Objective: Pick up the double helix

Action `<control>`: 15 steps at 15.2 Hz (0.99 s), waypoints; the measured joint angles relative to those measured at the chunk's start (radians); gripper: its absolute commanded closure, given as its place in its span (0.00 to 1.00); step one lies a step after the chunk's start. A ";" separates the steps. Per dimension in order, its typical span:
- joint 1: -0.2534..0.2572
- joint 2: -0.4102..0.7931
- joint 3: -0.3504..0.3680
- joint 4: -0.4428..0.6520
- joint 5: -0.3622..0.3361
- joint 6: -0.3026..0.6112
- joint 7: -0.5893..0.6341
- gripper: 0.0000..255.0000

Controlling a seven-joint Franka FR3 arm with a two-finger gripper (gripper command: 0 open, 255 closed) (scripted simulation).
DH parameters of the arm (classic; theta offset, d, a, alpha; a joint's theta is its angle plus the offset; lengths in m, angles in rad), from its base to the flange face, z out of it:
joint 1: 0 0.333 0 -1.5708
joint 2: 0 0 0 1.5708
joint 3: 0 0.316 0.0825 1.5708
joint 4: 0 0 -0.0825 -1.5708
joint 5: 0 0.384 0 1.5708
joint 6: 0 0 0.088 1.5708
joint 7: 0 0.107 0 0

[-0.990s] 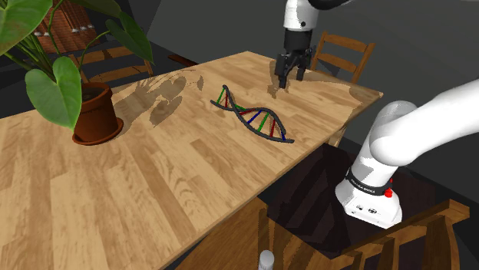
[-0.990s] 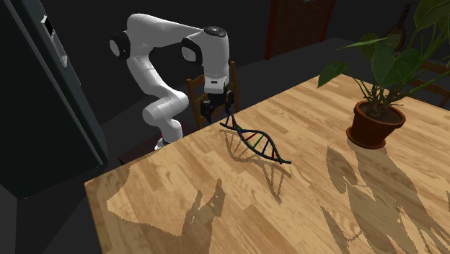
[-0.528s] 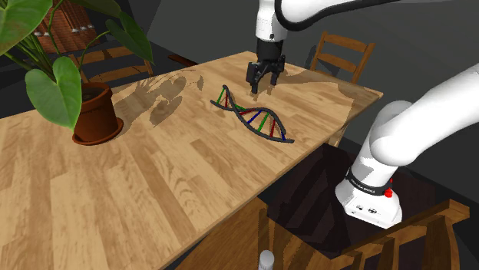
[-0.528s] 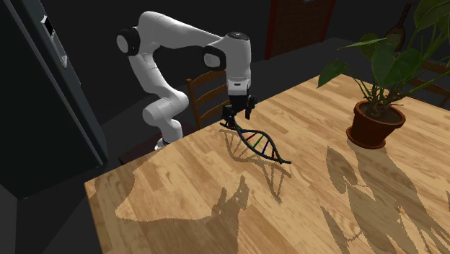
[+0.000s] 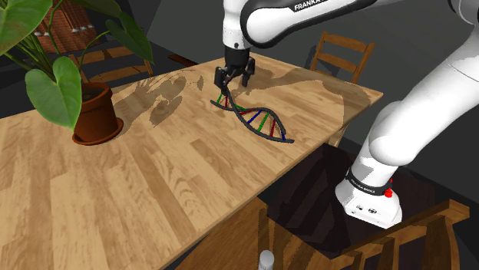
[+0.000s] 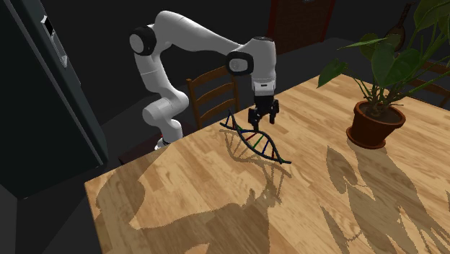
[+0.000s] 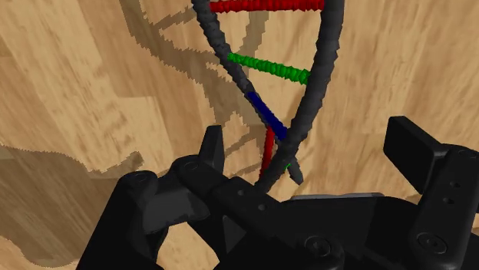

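The double helix (image 5: pixel 257 119) lies flat on the wooden table (image 5: pixel 130 192): two dark twisted strands joined by red, green and blue rungs. In the second exterior view the helix (image 6: pixel 261 146) lies near the table edge on the arm's side. My gripper (image 5: pixel 231 84) hangs open just above the helix's end at the shoulder view's left, fingers pointing down. In the second exterior view the gripper (image 6: pixel 261 121) hovers a little over the strands. From the wrist, the helix (image 7: pixel 270 67) runs between the spread fingertips (image 7: pixel 211 147) of the gripper (image 7: pixel 311 149), and neither touches it.
A potted plant (image 5: pixel 96 115) with large leaves stands at the shoulder view's left, also far right in the second exterior view (image 6: pixel 373 126). A wooden chair (image 5: pixel 341 54) is behind the table's far edge. The dark stand (image 5: pixel 322 199) sits by the near edge.
The arm has swung toward the shoulder view's left, from the table's edge by the chair to above the helix's end. The fingers stayed open. The helix has not moved.
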 measured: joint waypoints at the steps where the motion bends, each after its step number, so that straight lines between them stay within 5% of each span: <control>1: -0.001 0.016 0.007 0.009 -0.009 0.012 0.012 0.00; 8: -0.005 0.050 0.019 -0.053 -0.028 0.110 0.037 0.00; 9: -0.005 0.050 0.019 -0.057 -0.028 0.114 0.038 1.00; 15: -0.004 0.049 0.020 -0.061 -0.028 0.119 0.039 1.00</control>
